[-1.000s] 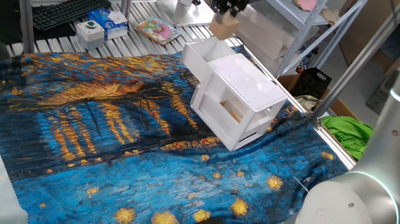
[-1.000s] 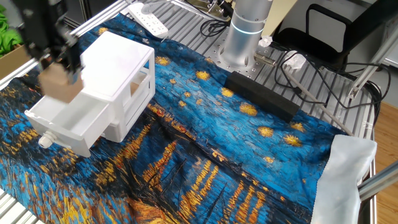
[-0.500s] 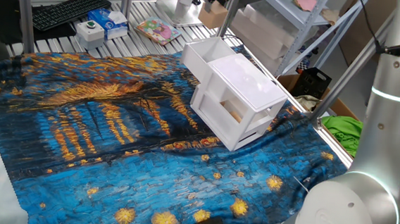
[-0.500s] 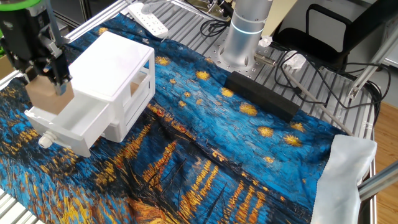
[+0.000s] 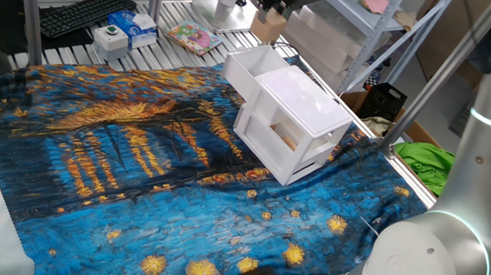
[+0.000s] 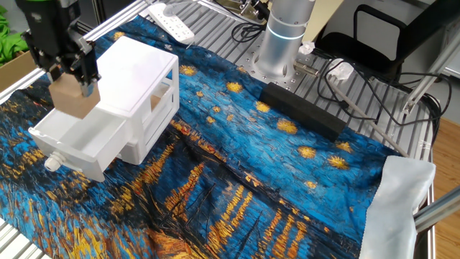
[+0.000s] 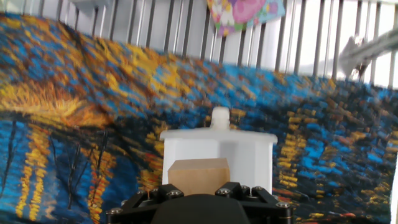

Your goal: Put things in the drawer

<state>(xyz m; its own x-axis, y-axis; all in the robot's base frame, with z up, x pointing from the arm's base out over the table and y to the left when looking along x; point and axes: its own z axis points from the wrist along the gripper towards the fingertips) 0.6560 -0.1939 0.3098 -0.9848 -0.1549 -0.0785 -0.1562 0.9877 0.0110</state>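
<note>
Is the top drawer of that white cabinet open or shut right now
Open. The upper drawer sticks out from the white cabinet with its tray exposed, and the hand holds a tan block above it.

I counted two tan blocks, one white cabinet with two drawers: the upper drawer pulled out at its 9 o'clock side in the other fixed view, the lower drawer shut. I saw one gripper and one patterned cloth. At 11 o'clock in one fixed view I made out one keyboard, one button box and one colourful booklet. One power strip lay at 12 o'clock in the other fixed view.
</note>
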